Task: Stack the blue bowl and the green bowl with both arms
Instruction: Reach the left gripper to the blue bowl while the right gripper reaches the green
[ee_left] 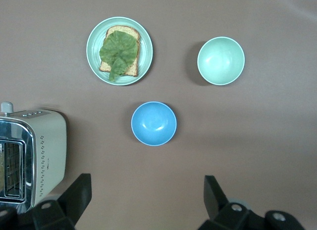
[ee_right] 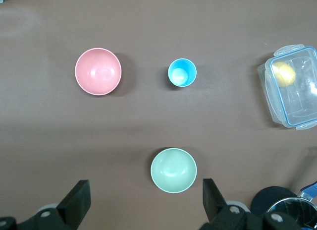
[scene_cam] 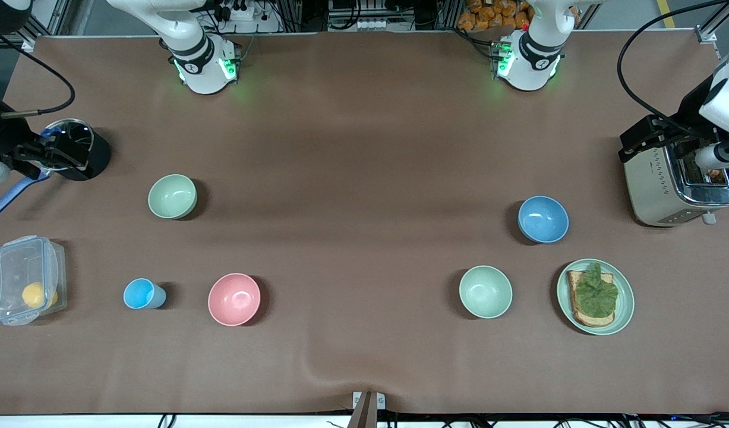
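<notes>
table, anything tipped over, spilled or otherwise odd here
Nothing is spilled or tipped. The round matte blue bowl, the sage green bowl, the pink bowl and the paler mint bowl all sit upright. One oddity: the brown table cover ripples near the front camera's edge.

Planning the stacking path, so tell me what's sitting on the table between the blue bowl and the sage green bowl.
Nothing: in the front view only bare brown table lies between the blue bowl and the green bowl.

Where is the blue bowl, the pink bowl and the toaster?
blue bowl [scene_cam: 543, 219]: front view, inside bottom.
pink bowl [scene_cam: 234, 299]: front view, inside bottom.
toaster [scene_cam: 667, 187]: front view, shiny side wall.
</notes>
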You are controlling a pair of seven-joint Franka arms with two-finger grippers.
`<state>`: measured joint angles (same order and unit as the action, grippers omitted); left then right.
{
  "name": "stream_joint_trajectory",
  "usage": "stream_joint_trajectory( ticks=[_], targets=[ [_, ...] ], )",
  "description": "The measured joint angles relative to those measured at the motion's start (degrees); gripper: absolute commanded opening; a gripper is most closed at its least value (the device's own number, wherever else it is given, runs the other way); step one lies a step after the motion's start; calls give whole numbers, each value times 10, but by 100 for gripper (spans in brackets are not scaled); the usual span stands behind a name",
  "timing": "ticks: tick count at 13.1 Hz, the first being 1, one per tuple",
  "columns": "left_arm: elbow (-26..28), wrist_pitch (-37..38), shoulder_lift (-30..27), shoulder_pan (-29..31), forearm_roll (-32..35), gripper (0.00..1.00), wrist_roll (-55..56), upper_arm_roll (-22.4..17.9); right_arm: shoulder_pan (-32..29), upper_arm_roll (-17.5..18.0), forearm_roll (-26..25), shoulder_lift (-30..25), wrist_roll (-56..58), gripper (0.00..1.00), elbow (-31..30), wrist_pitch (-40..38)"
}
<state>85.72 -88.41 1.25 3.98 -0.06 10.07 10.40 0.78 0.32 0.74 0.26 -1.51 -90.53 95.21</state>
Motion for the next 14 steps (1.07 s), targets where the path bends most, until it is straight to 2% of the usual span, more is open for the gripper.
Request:
stream_joint_trajectory(
  ticks=[14],
  targets=[
    [6,11,8,0,0,100,0,0,-2,-2,-3,4,0,100,-4,-4]
  ],
)
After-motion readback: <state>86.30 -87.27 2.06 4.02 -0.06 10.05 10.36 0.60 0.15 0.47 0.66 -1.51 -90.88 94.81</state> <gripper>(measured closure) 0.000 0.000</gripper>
